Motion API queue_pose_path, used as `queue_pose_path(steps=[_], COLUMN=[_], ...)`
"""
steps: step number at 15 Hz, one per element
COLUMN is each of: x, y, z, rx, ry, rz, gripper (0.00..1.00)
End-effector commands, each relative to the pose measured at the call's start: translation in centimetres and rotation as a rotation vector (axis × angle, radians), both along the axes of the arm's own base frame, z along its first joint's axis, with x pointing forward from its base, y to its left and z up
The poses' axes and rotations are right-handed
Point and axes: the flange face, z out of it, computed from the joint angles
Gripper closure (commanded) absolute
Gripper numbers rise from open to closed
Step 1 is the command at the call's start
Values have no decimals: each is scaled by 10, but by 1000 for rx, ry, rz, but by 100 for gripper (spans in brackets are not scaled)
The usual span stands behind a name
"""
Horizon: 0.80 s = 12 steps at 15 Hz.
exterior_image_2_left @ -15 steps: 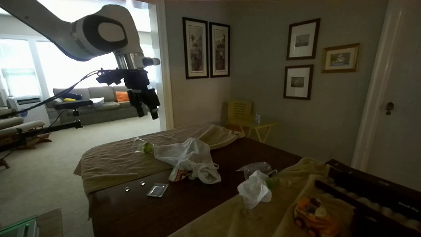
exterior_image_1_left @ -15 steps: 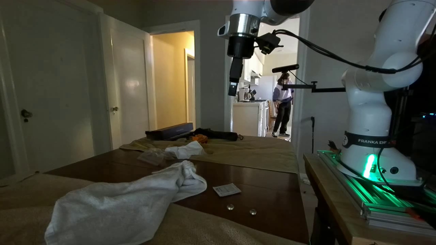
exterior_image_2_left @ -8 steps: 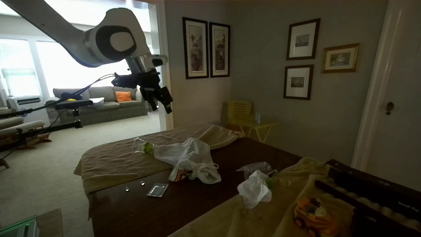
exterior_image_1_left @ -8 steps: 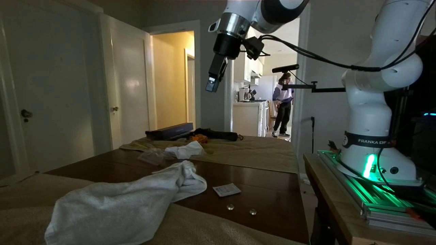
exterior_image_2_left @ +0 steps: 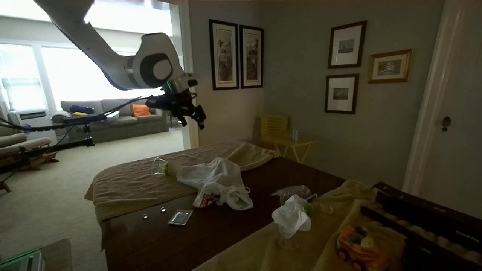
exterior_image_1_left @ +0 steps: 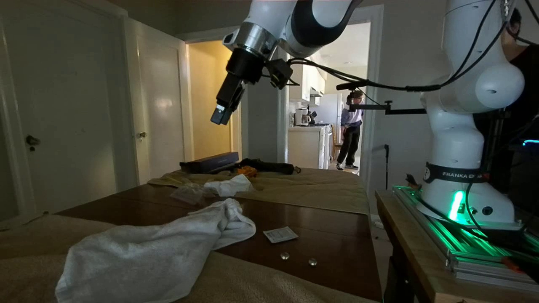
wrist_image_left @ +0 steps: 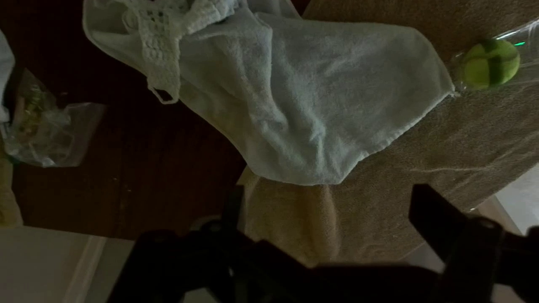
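Note:
My gripper stands open with nothing between its fingers, its two dark fingertips wide apart. In both exterior views the gripper hangs tilted in the air, well above the table and touching nothing. Below it lies a rumpled white cloth, partly on dark wood and partly on a tan blanket. The wrist view shows a crocheted strip on the cloth. Beside the cloth's corner is a green ball in clear plastic.
A silvery packet and two small shiny discs lie near the table's edge. Elsewhere are a clear bag, a crumpled white piece, an orange toy car and a dark box. A person stands beyond the doorway.
The arm has swung out over the table and its gripper has tilted, moving left in one exterior view and right in another. It has stayed open. The things on the table have not moved.

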Motion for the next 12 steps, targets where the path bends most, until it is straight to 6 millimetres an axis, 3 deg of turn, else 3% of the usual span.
queue_pose_path(steps=[1,5,7,8,10,12], x=[33,49,47,40,40,41], y=[35,67,87,68,82,85], z=[-3,-2,1,-4,-1,-1], rx=[-19,-82,-76,-69,-73,-73], ry=[-6,-7,34,14,27,29], rz=[38,5,6,22,28,27], gripper=[0,0,0,0,0,0])
